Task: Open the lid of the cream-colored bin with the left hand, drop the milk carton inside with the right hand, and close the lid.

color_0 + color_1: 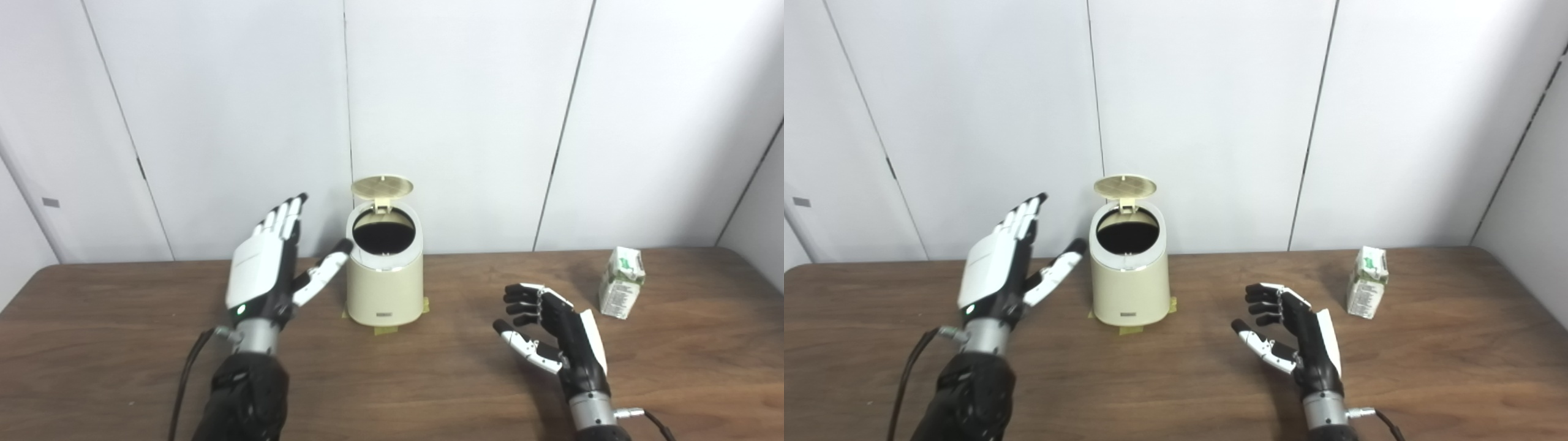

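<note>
One cream-colored bin point(384, 288): smooth rounded cylinder, standing at the back middle of my wooden table point(122, 343), yellowish tape tabs point(386, 331) at its base. One lid point(381, 187): round disc, hinged up, dark interior showing. One milk carton point(622, 282): white and green printed card, gable-topped, upright at far right (well apart from the bin). My left hand point(269, 263): flat, fingers spread, empty, thumb just beside the bin. My right hand point(554, 331): fingers loosely curled, empty, near the carton.
</note>
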{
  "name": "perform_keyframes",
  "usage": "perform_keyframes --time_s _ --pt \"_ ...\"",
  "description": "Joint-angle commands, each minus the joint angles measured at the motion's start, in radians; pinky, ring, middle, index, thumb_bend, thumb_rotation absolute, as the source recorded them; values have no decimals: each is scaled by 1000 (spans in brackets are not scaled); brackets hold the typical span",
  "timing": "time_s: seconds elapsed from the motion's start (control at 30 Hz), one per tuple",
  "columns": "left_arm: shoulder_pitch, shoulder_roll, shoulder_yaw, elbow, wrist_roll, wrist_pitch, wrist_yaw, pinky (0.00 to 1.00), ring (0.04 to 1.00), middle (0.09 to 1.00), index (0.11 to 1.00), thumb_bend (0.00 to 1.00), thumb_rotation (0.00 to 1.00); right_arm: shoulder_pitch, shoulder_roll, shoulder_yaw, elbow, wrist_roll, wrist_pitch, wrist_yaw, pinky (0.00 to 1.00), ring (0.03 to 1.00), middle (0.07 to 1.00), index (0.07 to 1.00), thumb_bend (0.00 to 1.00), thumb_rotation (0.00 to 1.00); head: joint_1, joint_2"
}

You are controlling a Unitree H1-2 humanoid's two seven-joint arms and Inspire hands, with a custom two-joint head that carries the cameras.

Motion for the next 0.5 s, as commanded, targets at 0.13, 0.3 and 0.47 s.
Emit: perform_keyframes --time_s 0.13,0.3,0.47 --pt "81 -15 62 -100 -118 -133 66 893 982 999 997 556 1000 41 39 -29 -82 78 8 10 591 655 663 643 329 210 -1 0" --pt "168 -13 105 -121 -316 -309 49 884 950 969 963 473 1000 21 8 -39 -136 91 -48 27 618 681 689 675 482 387 -3 -3" --pt "249 1 113 -114 -445 -459 12 849 917 941 941 444 772 -23 -73 -56 -99 131 -168 88 672 722 737 731 705 521 -11 -1"
